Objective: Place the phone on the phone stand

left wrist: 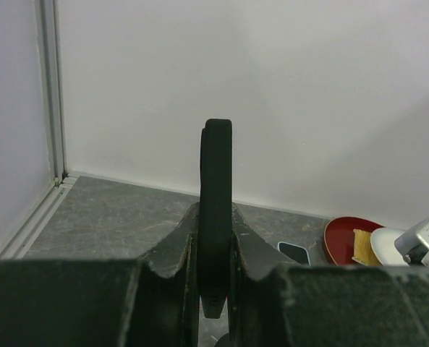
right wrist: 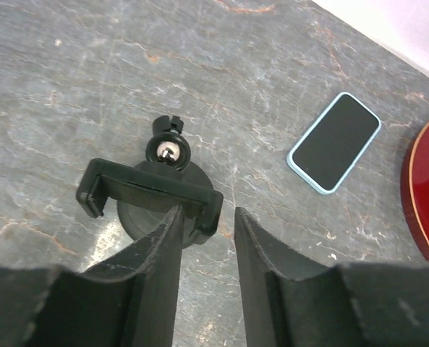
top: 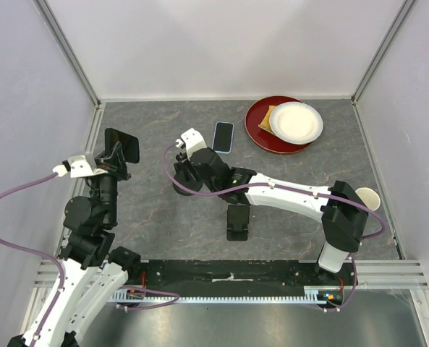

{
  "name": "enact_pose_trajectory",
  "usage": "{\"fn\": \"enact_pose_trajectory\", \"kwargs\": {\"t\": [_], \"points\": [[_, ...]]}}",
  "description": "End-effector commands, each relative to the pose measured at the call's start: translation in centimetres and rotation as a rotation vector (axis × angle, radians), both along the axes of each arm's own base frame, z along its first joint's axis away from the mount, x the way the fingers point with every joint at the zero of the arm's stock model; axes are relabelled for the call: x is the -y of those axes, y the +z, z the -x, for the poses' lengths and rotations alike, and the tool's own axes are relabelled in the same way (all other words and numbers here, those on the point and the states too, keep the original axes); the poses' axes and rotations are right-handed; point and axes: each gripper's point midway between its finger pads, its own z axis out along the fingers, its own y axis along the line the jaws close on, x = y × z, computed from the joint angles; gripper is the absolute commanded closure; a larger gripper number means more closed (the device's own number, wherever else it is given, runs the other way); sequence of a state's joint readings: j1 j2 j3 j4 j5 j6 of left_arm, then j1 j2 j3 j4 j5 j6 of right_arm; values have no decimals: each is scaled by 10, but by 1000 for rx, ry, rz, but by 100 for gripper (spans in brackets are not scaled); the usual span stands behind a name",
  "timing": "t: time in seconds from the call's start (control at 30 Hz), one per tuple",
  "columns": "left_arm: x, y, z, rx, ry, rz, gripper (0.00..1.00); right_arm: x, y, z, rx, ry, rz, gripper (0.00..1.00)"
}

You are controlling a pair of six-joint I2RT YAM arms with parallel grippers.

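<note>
Two phones on record.

1. Black phone (top: 121,146): off the surface (top: 308,163), at 9 o'clock of the work area in the overhead view. It is clamped in the left hand (left wrist: 215,235) and seen edge-on from that wrist. The fingers are closed tight on both faces and the phone stands up out of them.
2. Phone stand (right wrist: 150,189): black, with a round base, a bare metal ball joint and a clamp bar lying across the base. It sits on the surface at 3 o'clock of the held phone, apart from it.
3. Right hand (right wrist: 208,215): directly over the stand, fingers parted a little. The right end of the clamp bar shows in the gap. It grips nothing that shows, and I cannot tell whether it touches the bar.
4. Blue-cased phone (top: 223,136): flat, screen up, at 1 o'clock of the stand, well apart from it.
5. Red plate (top: 261,137): at 1 o'clock of the surface, carrying a white plate (top: 296,121) and a yellow slab (top: 266,119) tucked partly under it.
6. Paper cup (top: 368,196): at 3 o'clock, beside the right arm's elbow.
7. Small black object (top: 237,222): at 6 o'clock, under the right arm.
</note>
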State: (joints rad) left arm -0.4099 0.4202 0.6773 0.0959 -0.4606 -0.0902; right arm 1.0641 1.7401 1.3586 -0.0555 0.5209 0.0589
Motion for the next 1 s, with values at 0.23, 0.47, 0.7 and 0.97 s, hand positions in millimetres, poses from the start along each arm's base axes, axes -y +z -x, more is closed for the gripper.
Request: {"fn": "enact_pose_trajectory", "kwargs": {"t": [0.23,0.47,0.7,0.97], "points": [[26,28,1,81,-143,9,98,-13,22,1,33,89,-88,63],[50,28,-1,85,-257,-53,98,-5,13,-6,56,108,0,69],[64,26,-2,80,-329,-83,98,-2,15,-17,81,165,45,93],[83,21,-5,59,-417,-115,98,6,12,-37,97,217,85,100]]}}
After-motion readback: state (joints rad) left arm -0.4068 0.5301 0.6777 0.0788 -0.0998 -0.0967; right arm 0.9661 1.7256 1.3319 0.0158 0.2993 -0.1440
